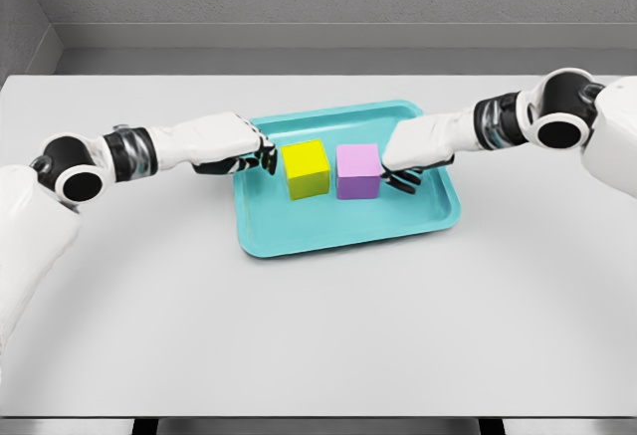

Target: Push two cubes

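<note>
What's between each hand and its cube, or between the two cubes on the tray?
Nothing visible. The left hand sits just left of the yellow cube, the right hand just right of the purple cube. Only a narrow strip of bare teal tray separates the cubes.

Flanking yellow cube point(306, 168) and purple cube point(357, 170) closely, left hand point(242, 148) and right hand point(411, 153) blocking both sides, leaving near tray point(338, 231) floor passable

My arms were glossy white shells, round black-and-white joint caps at elbows, dark ribbed wrist bands. My left hand point(237, 146) and right hand point(413, 151): white backs, black finger segments underneath.
</note>
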Controlling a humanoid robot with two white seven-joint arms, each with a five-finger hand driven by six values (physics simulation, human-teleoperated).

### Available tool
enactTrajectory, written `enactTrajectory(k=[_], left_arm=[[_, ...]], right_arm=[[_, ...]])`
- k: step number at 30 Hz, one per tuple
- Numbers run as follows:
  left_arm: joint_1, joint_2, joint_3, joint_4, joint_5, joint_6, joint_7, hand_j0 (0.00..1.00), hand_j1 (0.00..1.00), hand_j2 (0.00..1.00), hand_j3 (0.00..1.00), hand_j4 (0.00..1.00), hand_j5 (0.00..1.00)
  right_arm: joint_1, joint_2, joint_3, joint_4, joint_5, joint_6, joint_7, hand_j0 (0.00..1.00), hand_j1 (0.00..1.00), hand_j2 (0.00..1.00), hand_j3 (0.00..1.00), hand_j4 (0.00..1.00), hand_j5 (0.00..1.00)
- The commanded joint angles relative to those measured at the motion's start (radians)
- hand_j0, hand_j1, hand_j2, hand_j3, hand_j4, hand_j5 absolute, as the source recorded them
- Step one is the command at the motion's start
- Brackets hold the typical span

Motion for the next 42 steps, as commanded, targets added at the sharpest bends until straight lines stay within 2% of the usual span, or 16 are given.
enactTrajectory(k=[1, 8, 12, 16, 19, 25, 31, 42], left_arm=[[-0.002, -0.013, -0.001, 0.031, 0.003, 0.003, 0.000, 0.44, 0.44, 0.44, 0.44, 0.44, 0.44], [-0.011, -0.019, 0.007, 0.082, 0.005, 0.003, 0.000, 0.44, 0.44, 0.44, 0.44, 0.44, 0.44], [-0.014, -0.053, 0.007, 0.105, 0.003, 0.003, 0.000, 0.44, 0.44, 0.44, 0.44, 0.44, 0.44], [-0.023, -0.059, 0.009, 0.133, 0.003, 0.003, 0.000, 0.43, 0.43, 0.43, 0.43, 0.43, 0.43], [-0.032, -0.060, 0.010, 0.159, 0.003, 0.003, 0.000, 0.43, 0.43, 0.43, 0.43, 0.43, 0.43], [-0.061, -0.080, 0.012, 0.209, 0.003, 0.003, 0.000, 0.43, 0.43, 0.43, 0.43, 0.43, 0.43], [-0.072, -0.099, 0.015, 0.234, 0.003, 0.003, 0.000, 0.43, 0.43, 0.43, 0.43, 0.43, 0.43], [-0.074, -0.131, 0.029, 0.252, 0.003, 0.003, 0.000, 0.42, 0.42, 0.42, 0.42, 0.42, 0.42]], right_arm=[[0.000, -0.025, 0.004, -0.031, -0.004, 0.002, 0.000, 0.13, 0.13, 0.13, 0.13, 0.13, 0.13], [0.003, -0.064, 0.026, -0.163, -0.006, 0.002, 0.000, 0.13, 0.13, 0.13, 0.13, 0.13, 0.13], [0.005, -0.054, 0.063, -0.166, -0.006, 0.002, 0.000, 0.13, 0.13, 0.13, 0.13, 0.13, 0.13], [0.006, -0.020, 0.093, -0.151, -0.006, 0.002, 0.000, 0.13, 0.13, 0.13, 0.13, 0.13, 0.13], [0.005, 0.025, 0.115, -0.102, -0.004, 0.002, 0.000, 0.13, 0.13, 0.13, 0.13, 0.13, 0.13], [0.005, 0.037, 0.126, -0.069, -0.004, 0.002, 0.000, 0.13, 0.13, 0.13, 0.13, 0.13, 0.13], [0.000, 0.071, 0.127, 0.007, -0.004, 0.002, 0.000, 0.13, 0.13, 0.13, 0.13, 0.13, 0.13], [0.000, 0.080, 0.126, 0.021, -0.004, 0.002, 0.000, 0.13, 0.13, 0.13, 0.13, 0.13, 0.13]])
